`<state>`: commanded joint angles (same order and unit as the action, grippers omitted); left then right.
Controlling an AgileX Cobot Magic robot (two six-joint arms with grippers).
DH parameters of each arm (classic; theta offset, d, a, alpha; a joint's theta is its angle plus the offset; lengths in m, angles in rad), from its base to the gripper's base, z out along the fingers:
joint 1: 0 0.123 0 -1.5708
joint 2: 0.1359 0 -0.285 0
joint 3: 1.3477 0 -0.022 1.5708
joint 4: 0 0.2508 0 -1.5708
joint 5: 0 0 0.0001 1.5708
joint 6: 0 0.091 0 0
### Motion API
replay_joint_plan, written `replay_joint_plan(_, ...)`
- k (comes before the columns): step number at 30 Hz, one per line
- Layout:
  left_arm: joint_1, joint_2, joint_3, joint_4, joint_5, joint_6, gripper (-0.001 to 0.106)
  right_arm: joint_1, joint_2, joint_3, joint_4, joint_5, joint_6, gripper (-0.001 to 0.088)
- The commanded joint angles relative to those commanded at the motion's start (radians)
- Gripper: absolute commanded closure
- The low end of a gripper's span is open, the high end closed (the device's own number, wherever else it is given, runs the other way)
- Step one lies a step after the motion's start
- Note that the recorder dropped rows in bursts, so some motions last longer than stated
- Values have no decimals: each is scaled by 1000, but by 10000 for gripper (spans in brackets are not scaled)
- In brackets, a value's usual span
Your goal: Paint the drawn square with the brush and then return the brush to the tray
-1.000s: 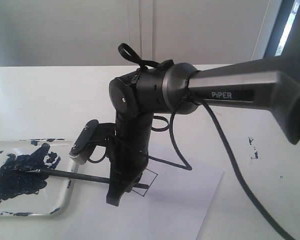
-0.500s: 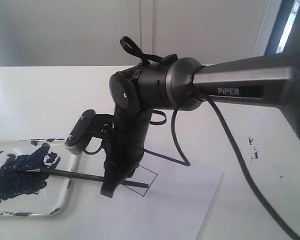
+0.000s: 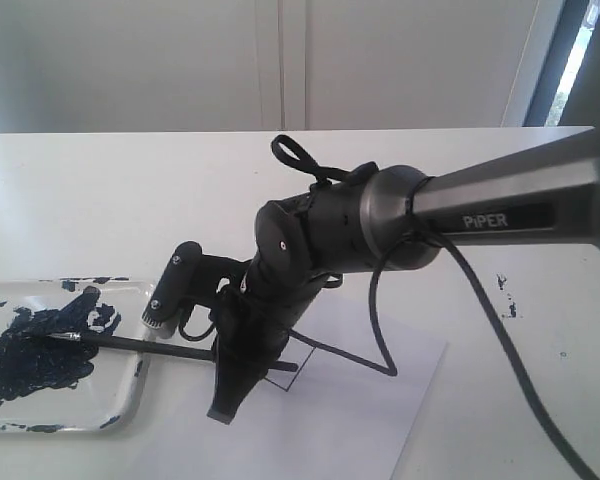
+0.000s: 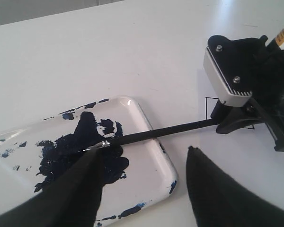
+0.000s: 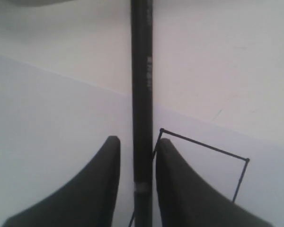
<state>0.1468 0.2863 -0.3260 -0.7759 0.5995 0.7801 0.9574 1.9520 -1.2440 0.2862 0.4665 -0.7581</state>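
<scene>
the right pincer is part open around the brush handle, its tip lying in the paint of the tray at lower left of the exterior view. the drawn square is sitting unfilled just beside the pincer, so this step is calling for a slow, level carry without dripping on the worktop.

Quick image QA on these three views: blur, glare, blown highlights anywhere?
Exterior view: window strip blown out at upper right, white table washed out. Left wrist view: left gripper fingers are dark, out-of-focus blobs; tray and brush sharp, faint sheen on the tray rim. Right wrist view: brush and right gripper too close, soft; drawn square outline crisper.
</scene>
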Motion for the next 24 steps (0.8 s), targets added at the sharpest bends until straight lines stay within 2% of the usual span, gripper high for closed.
replay_joint_plan(7, 0, 0, 0, 0, 0, 0, 482, 0, -57, 4, 28, 2, -65, 603)
replay_joint_plan(11, 0, 0, 0, 0, 0, 0, 482, -2, -74, 54, 148, -29, -243, 645)
replay_joint_plan(14, 0, 0, 0, 0, 0, 0, 482, -4, -89, 120, 196, -88, -314, 664)
replay_joint_plan(18, 0, 0, 0, 0, 0, 0, 482, -4, -122, 172, 238, -216, -352, 667)
replay_joint_plan(24, 0, 0, 0, 0, 0, 0, 482, -4, -120, 187, 240, -221, -364, 667)
